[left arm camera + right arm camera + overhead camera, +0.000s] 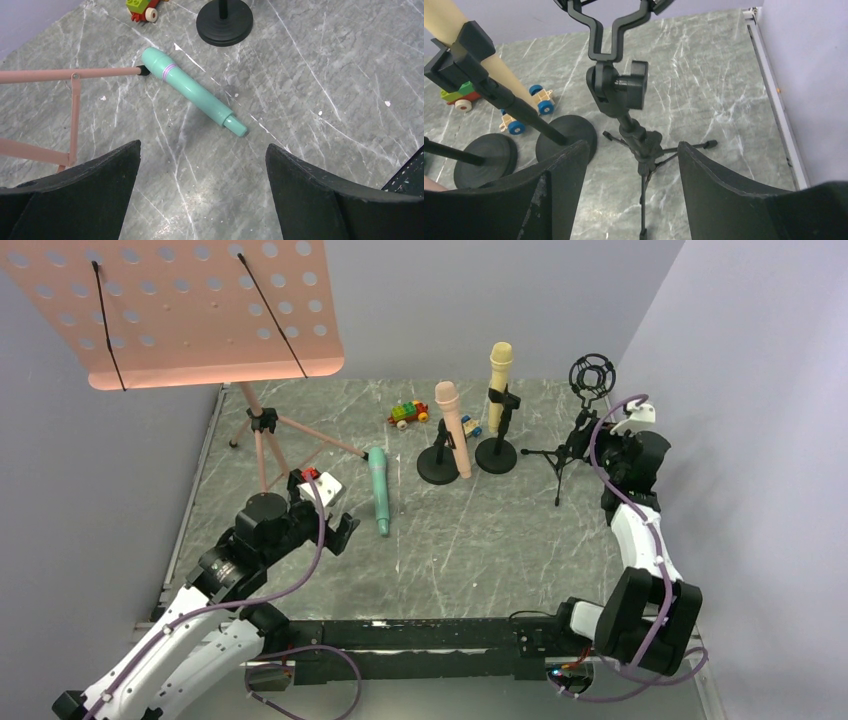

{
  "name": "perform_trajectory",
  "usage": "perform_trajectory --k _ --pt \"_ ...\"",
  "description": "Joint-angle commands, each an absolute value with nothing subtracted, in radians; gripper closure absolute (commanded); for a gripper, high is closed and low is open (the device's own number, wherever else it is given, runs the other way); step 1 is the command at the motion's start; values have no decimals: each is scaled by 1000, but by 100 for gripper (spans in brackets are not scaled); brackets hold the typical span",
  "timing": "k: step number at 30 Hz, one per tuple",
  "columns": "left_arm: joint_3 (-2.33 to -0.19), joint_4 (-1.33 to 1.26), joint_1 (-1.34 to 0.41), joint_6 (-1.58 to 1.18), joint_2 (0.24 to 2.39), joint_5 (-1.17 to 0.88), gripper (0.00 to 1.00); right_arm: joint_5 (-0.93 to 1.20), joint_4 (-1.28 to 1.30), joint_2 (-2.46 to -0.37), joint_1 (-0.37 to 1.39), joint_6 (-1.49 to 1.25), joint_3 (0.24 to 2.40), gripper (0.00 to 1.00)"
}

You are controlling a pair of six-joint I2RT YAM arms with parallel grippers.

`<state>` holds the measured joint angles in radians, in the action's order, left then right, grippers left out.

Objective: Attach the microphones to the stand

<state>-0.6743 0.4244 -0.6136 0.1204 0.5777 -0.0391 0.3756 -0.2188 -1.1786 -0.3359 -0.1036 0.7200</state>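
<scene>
The mint-green microphone (379, 490) lies flat on the grey table, also in the left wrist view (192, 91). My left gripper (335, 520) is open and empty, just left of and nearer than it (202, 165). The peach-pink microphone (452, 426) stands in a round-base stand (438, 466). The pale yellow microphone (498, 378) sits clipped in the second round-base stand (496, 454). A black tripod stand (568, 452) with an empty ring mount (592, 375) stands at the right. My right gripper (612, 436) is open and empty beside it, the stand's post (629, 125) ahead of its fingers (569, 170).
A pink music stand (180, 300) on a tripod (265, 435) stands at the back left; one leg ends by the green microphone's head (142, 71). Toy cars (408, 414) lie behind the round stands, also in the right wrist view (524, 110). Walls close both sides.
</scene>
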Motion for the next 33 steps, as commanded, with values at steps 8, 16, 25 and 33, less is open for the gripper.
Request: perform_trajectory --k 8,16,25,33 --pt "-675 397 -609 140 586 -20 1 383 -432 -1306 -318 -91 763 31" --pt "-675 397 -609 140 594 -26 1 425 -501 -1371 -284 -78 776 35" --pt "-673 395 -609 141 597 -26 1 365 -534 -1439 -240 -37 814 49" --pt "-673 395 -609 141 598 -30 1 339 -555 -1433 -226 -11 798 82"
